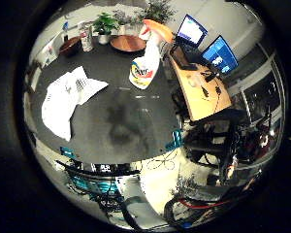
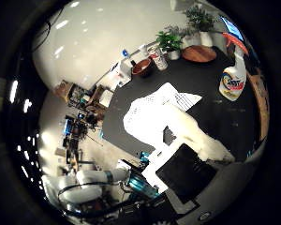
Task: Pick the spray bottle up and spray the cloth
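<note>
A crumpled white cloth [image 1: 68, 99] lies on the left of a dark bench [image 1: 116, 131]. To its right, apart from it, a white spray bottle [image 1: 146, 64] with an orange trigger stands upright. The robot's hand [image 2: 196, 140] hangs above the bench with fingers extended, holding nothing.

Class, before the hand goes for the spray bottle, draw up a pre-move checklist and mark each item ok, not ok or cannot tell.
1. Spray bottle upright on the black table: ok.
2. Orange trigger head unobstructed: ok.
3. White cloth lying on the table, apart from the bottle: ok.
4. Bare table between cloth and bottle: ok.
5. Hand holding nothing: ok.
6. Bottle's fill level: cannot tell.
</note>
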Action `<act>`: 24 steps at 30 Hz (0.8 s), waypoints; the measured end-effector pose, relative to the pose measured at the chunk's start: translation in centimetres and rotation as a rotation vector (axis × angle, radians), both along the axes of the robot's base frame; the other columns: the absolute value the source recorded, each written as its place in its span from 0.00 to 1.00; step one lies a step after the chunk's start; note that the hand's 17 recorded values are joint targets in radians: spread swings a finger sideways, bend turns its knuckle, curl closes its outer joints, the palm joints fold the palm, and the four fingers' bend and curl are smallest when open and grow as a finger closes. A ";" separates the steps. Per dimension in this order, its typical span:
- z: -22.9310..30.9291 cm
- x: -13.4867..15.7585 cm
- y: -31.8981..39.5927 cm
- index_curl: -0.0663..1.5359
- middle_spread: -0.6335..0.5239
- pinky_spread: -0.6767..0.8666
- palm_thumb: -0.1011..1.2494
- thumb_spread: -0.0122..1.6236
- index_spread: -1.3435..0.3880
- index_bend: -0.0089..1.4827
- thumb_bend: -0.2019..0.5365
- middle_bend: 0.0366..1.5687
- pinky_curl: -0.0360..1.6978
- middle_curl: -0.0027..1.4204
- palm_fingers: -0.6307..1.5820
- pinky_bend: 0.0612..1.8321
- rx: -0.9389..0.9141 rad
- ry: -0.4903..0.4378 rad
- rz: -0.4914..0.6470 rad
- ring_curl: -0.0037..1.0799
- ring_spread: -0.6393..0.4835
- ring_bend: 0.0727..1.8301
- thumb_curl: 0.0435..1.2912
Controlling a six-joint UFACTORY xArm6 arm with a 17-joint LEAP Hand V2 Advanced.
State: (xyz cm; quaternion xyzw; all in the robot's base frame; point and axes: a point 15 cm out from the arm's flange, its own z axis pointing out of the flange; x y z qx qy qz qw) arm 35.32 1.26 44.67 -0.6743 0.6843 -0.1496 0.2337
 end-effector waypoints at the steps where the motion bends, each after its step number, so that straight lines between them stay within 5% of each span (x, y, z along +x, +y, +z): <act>1: 0.3 0.1 -0.7 0.23 0.60 0.85 0.58 0.64 0.64 0.12 0.24 0.11 0.06 0.24 0.45 0.42 0.000 -0.007 -0.011 0.14 0.79 0.23 0.36; 16: 1.5 -1.4 -16.2 0.23 0.64 0.84 0.56 0.64 0.66 0.12 0.24 0.10 0.07 0.23 0.43 0.45 0.231 -0.120 -0.218 0.15 0.80 0.22 0.35; 24: -0.1 0.7 -20.4 0.23 0.66 0.84 0.52 0.65 0.67 0.12 0.24 0.10 0.07 0.23 0.42 0.47 0.369 -0.208 -0.231 0.15 0.81 0.21 0.34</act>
